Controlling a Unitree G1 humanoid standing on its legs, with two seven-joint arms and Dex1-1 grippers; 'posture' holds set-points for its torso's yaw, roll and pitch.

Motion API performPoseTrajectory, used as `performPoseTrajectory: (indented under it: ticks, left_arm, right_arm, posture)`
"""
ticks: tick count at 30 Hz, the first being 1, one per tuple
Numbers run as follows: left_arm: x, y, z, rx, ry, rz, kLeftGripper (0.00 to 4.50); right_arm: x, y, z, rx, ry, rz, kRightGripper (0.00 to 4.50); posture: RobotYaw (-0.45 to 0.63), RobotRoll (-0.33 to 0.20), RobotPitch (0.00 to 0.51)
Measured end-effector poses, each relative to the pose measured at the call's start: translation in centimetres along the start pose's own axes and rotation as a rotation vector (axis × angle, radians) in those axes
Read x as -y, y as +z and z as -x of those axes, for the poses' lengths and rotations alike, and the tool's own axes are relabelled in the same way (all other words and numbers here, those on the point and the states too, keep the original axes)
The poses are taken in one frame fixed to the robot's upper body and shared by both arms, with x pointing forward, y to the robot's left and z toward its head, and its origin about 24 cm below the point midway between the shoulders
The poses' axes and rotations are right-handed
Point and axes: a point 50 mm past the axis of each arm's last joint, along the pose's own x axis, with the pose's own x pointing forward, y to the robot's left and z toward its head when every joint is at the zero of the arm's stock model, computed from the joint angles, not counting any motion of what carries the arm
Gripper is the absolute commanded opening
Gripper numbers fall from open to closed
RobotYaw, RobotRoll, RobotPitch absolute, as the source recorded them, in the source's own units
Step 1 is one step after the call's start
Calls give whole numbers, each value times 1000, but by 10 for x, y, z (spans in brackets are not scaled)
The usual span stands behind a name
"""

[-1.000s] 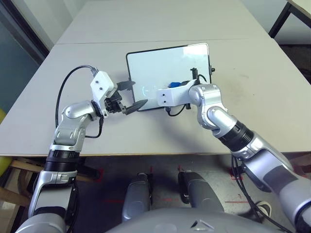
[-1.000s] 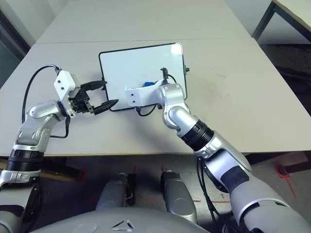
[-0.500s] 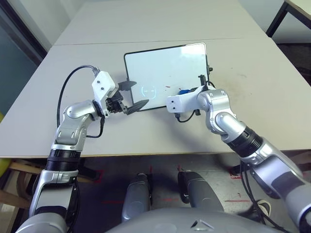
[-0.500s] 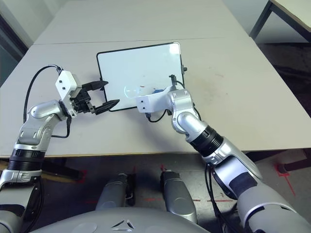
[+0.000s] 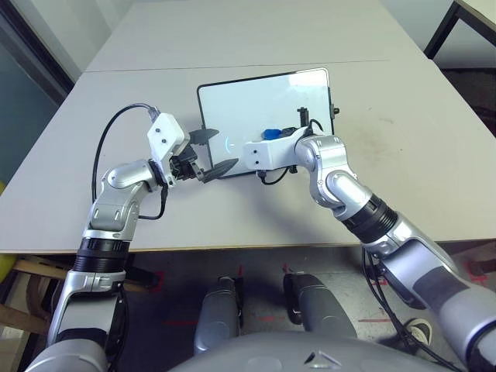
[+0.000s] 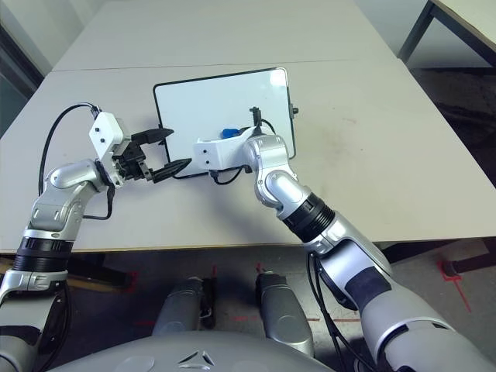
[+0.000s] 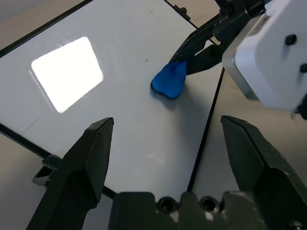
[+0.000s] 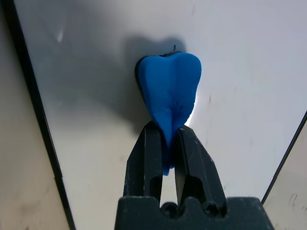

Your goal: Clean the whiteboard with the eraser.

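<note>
Currently the right gripper (image 8: 165,143) is pinching the bright blue eraser (image 8: 170,91), seemingly touching the black-framed whiteboard (image 5: 256,97), while the left gripper (image 7: 172,139) is hovering open-jawed.

A pale grey table (image 5: 434,155) carries the whiteboard (image 5: 256,101), which lies flat on it.

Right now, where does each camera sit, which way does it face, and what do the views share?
Left eye: on the head, facing forward and down at the table; both silver forearms show.
Right eye: beside it, same scene.
Left wrist: on the left arm, looking along its open left tool across the board.
Right wrist: on the right arm, looking along the right tool, shut on the eraser.
Shared: the board, the eraser and the right tool show in both wrist views.
</note>
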Motion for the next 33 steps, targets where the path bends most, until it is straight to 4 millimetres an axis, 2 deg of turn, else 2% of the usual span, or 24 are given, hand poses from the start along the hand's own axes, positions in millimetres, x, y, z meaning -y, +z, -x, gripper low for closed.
performPoseTrajectory:
  ticks: [8,11,15,22,27,33]
  left_arm:
    - [0,-1,0,-1,1,1,4500]
    - [0,-1,0,-1,1,1,4500]
    - [0,-1,1,-2,2,1,4500]
    - [-1,-3,0,-6,4,9,4500]
    - [-4,-1,-1,0,5,5,4500]
    - [-4,1,-4,9,-3,-4,4500]
  right_arm:
    - [0,-6,-1,-33,8,23,161]
    - [0,-17,0,-77,24,44,160]
    - [-8,-43,5,-163,72,68,159]
    - [-18,-61,8,-215,120,66,159]
    - [-19,-59,6,-205,111,40,158]
    - [-12,-32,0,-117,69,3,158]
  posture:
    - [-120,0,105]
    - [-126,0,103]
    - [-138,0,101]
    - [-151,0,97]
    - [-154,0,95]
    - [-140,0,95]
